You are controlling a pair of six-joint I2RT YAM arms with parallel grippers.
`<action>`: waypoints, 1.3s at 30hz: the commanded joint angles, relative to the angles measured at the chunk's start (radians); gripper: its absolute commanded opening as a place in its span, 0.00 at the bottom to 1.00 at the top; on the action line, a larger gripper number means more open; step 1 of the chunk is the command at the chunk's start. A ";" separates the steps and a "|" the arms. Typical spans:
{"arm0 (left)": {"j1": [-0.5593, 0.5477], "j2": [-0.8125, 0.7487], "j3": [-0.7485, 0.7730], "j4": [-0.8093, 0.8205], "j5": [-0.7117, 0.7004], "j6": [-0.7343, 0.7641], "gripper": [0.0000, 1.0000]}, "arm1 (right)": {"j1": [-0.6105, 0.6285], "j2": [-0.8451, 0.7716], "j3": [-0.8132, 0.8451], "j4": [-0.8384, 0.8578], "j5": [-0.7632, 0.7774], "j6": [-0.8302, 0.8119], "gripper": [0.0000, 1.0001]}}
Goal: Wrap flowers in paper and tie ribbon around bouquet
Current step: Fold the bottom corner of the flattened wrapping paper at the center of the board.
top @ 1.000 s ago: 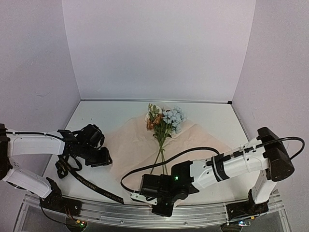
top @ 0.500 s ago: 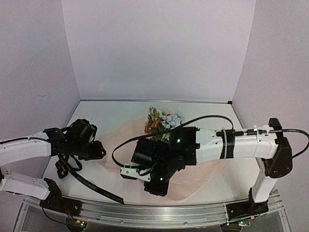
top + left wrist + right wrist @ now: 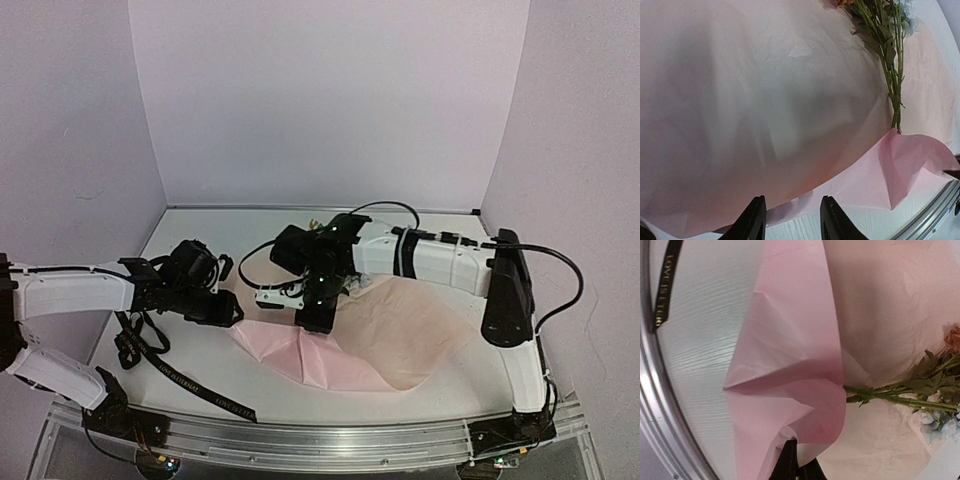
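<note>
Pinching a corner of the pink paper (image 3: 410, 330) between its closed fingers, the right end effector (image 3: 797, 460) holds that corner lifted and folded back over the sheet, just near of the cut ends of the stems. The flowers (image 3: 900, 396) lie on the paper around the middle of the tabletop (image 3: 440, 235). Their blue and rust blooms point toward the far side, and the thin green stems run toward the near side, ending just where the folded flap begins. The left end effector (image 3: 792, 200) has its fingers apart at the left edge of the sheet. The paper's edge lies right at the tips, but no grip on it can be made out. The black ribbon (image 3: 180, 380) lies on the bare tabletop at the near left, close to the paper but apart from it. Its gold letters read "LOVE IS", followed by a word beginning "ETER" that is cut off by the ribbon's end.
</note>
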 commanded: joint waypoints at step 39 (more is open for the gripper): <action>0.026 0.206 -0.029 -0.037 -0.107 -0.181 0.24 | -0.207 -0.318 -0.293 0.174 -0.171 0.529 0.95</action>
